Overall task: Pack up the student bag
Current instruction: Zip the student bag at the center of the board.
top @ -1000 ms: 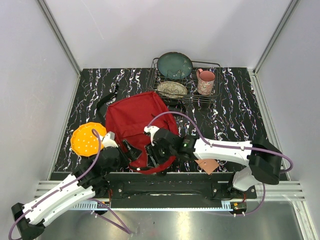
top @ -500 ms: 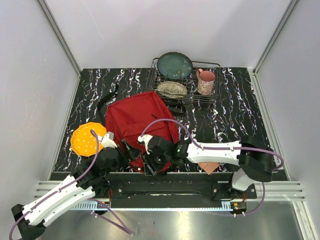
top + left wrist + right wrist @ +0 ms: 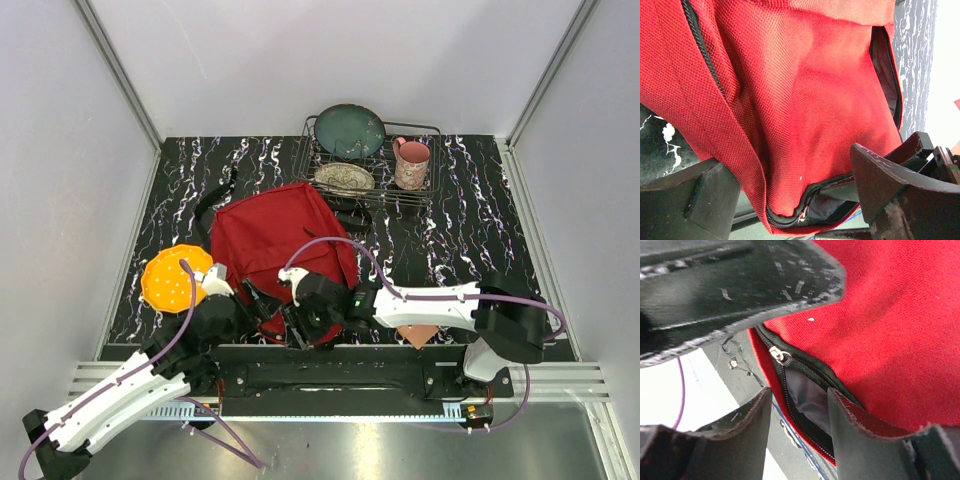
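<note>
Both arms meet at the near corner of the bag (image 3: 275, 235). The left gripper (image 3: 790, 165) gapes wide astride it. The right gripper (image 3: 800, 400) is narrowly parted at the unzipped mouth, dark lining inside.

Top view. The student bag (image 3: 275, 240) is lying centre-left on the table (image 3: 470, 230). A dish rack (image 3: 385, 197) is standing just behind it at upper centre, holding two plates, one (image 3: 349, 130) behind the other (image 3: 344, 178), with a mug (image 3: 411, 163) to their right. A disc (image 3: 170, 278) is lying left of the bag, and a flat card (image 3: 415, 333) is lying lower right of it. The left gripper (image 3: 256, 299) and right gripper (image 3: 302, 322) are meeting side by side at the bag's lower edge.
</note>
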Motion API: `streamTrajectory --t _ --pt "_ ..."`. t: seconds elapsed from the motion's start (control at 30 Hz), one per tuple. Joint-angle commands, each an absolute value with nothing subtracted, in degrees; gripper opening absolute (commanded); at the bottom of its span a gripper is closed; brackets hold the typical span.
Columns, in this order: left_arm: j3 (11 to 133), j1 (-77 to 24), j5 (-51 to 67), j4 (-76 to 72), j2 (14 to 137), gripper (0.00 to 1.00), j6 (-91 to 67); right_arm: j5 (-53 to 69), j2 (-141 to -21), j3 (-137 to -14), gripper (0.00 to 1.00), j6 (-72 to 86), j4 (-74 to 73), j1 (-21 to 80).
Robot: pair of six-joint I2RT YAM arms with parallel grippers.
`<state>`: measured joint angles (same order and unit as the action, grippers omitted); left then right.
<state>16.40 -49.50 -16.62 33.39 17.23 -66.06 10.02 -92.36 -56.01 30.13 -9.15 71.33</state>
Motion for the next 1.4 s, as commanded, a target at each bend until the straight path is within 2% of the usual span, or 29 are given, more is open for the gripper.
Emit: streamTrajectory --t 0.0,0.1,0.3,0.57,1.27,1.37 --pt "19.2 -49.2 -17.4 30.7 15.8 0.86 -66.4 4.9 -88.7 -54.4 0.55 35.2 -6.1 71.3" --pt "19.2 -49.2 -17.3 31.0 15.5 0.86 -66.4 4.2 -88.0 -53.5 0.62 37.7 -4.9 70.3" --pt "19.3 -49.3 -17.2 31.3 15.8 0.86 -66.2 9.0 -88.2 -51.4 0.63 40.2 -0.5 67.7" --pt "19.5 -49.3 -17.5 31.2 15.8 0.86 -66.2 12.7 -91.2 -52.3 0.57 37.1 0.3 67.0" --pt "19.8 -49.3 -17.8 30.8 16.2 0.86 -66.5 14.2 -94.6 -54.1 0.56 32.8 -2.3 72.2" --pt "19.8 -49.3 -17.9 30.7 16.3 0.86 -66.5 14.6 -94.8 -54.2 0.48 33.0 -1.9 72.7"
